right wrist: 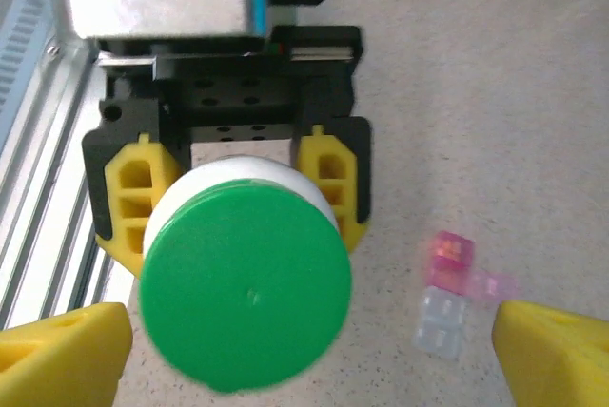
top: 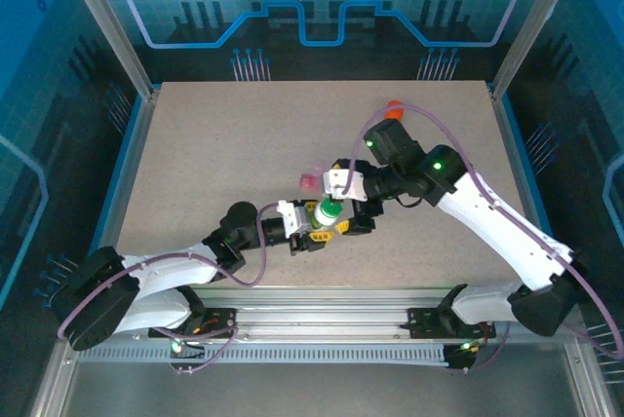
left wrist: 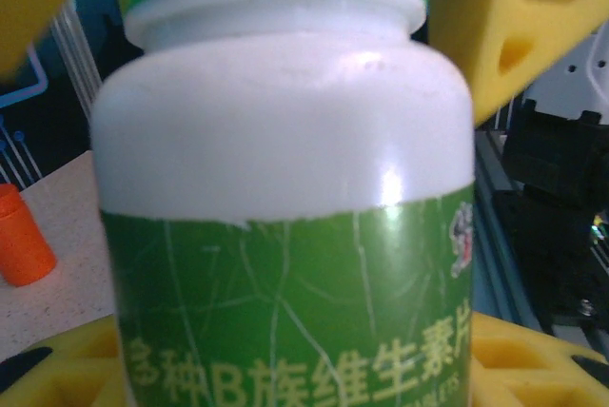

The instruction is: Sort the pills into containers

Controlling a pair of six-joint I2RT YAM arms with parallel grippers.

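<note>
Nearest us, we see the left gripper [top: 330,232] clamped on an upright white plastic bottle with a green cap and green label [left wrist: 285,141]. The right gripper [right wrist: 309,355] hangs over the cap, its yellow fingers [right wrist: 67,355] spread wide and clear of it. Just beyond, the small clear plastic pill box [right wrist: 447,293], one compartment pink and one colourless, lies on the speckled table [top: 195,164]. A small orange plastic bottle [top: 394,105] stands at the far edge.

A white bottle [left wrist: 285,141] with a green cap and a green label bearing pale lettering stands upright between the left yellow fingers [left wrist: 514,27]. A small orange bottle [left wrist: 21,236] stands well beyond those fingers, to their left, on a speckled beige table [top: 195,164]. A ribbed metal rail [top: 322,324] runs behind them.
</note>
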